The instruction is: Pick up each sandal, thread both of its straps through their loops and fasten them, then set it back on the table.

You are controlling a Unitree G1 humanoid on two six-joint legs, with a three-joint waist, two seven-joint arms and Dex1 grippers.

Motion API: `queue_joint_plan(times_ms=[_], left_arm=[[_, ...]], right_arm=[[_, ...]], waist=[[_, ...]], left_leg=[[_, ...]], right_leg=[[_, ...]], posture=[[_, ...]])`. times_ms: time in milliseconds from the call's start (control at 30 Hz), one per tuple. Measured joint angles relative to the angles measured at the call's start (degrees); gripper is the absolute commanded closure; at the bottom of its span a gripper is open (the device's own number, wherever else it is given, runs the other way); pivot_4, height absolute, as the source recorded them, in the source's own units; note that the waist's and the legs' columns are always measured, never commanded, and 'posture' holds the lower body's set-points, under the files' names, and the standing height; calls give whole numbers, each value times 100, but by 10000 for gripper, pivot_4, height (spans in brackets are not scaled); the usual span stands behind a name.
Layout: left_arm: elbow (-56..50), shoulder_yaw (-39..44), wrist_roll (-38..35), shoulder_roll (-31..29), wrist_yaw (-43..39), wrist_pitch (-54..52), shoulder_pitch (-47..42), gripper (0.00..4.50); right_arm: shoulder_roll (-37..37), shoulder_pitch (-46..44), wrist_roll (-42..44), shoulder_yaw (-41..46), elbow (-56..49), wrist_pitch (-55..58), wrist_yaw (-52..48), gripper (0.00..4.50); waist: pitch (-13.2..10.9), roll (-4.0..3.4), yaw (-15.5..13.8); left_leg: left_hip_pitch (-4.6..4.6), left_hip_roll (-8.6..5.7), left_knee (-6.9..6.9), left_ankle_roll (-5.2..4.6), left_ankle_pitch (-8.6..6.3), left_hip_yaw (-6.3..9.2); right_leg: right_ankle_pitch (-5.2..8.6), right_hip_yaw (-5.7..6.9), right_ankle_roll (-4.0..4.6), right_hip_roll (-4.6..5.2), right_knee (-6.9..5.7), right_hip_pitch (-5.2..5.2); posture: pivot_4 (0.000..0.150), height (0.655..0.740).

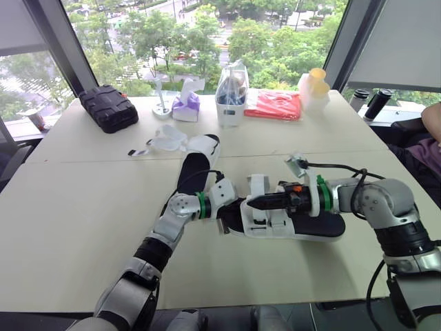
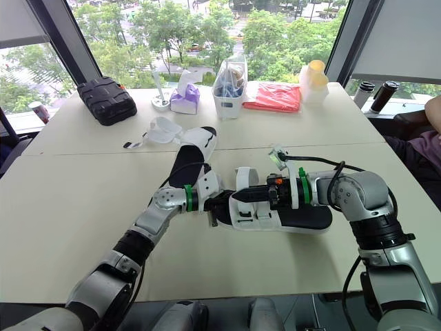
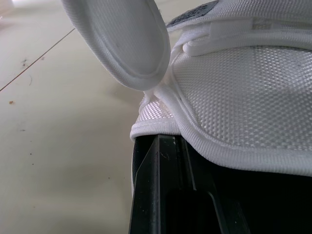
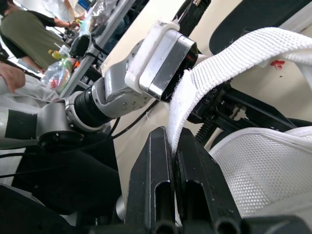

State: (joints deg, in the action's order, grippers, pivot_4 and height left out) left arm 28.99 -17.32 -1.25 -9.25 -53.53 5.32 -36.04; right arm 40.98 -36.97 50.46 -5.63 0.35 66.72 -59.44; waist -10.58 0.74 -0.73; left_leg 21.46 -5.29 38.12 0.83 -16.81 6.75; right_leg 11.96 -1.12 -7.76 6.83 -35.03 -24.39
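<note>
One sandal [image 1: 303, 224], black-soled with a white mesh upper, lies sole down mid-table between both arms. My right gripper [image 1: 250, 203] is shut on a white strap [image 4: 204, 83] of it; the right wrist view shows the strap pinched between the black fingers [image 4: 156, 185] and arching up. My left gripper [image 1: 231, 212] holds the same sandal, with a black finger [image 3: 158, 185] tucked under the white mesh edge [image 3: 234, 97]. The second sandal [image 1: 195, 172] lies flat just behind, its white straps [image 1: 169, 143] spread loose.
Along the far edge stand a black case [image 1: 108, 107], a purple tissue box [image 1: 185, 107], a clear container [image 1: 231, 96], a red bag [image 1: 274, 105] and a yellow-capped bottle [image 1: 315, 88]. A person's arm [image 1: 431, 121] shows at the right edge.
</note>
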Motion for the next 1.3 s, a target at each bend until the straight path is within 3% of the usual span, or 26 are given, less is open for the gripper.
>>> queue_joint_plan(times_ms=[433,667,1033,1133,1300], left_arm=[[-69,2,2,-14,13,-92,25,45000],[-90,-1,3,14,27,-100,26,45000],[-52,4,57,35,55,-95,26,45000],[-40,4,57,45,53,-87,25,45000],[-13,4,56,77,32,-75,22,45000]], right_arm=[[-187,184,-796,-163,87,-625,-254,44351],[256,425,-1793,-821,-337,-1714,-519,44351],[254,519,-2675,-973,-447,-2796,-556,44351],[270,667,-2649,-862,-606,-2775,-628,35956],[246,1012,-2180,-468,-1018,-2353,-580,10387]], waist=[[1,0,5],[13,4,-9],[47,21,-6],[47,21,-12],[47,20,-15]], left_leg=[[-4,0,0,2,1,-2],[-5,0,0,2,1,-1],[-8,0,0,3,2,0],[-6,0,0,3,2,2],[-4,0,0,3,1,4]], right_leg=[[0,-1,0,0,-2,0],[0,2,-1,0,-1,4],[0,1,-1,0,0,7],[0,1,-1,0,0,7],[0,1,-1,0,2,6]], posture=[[1500,7400],[1500,7400],[1500,7400],[1500,7400],[1500,7400]])
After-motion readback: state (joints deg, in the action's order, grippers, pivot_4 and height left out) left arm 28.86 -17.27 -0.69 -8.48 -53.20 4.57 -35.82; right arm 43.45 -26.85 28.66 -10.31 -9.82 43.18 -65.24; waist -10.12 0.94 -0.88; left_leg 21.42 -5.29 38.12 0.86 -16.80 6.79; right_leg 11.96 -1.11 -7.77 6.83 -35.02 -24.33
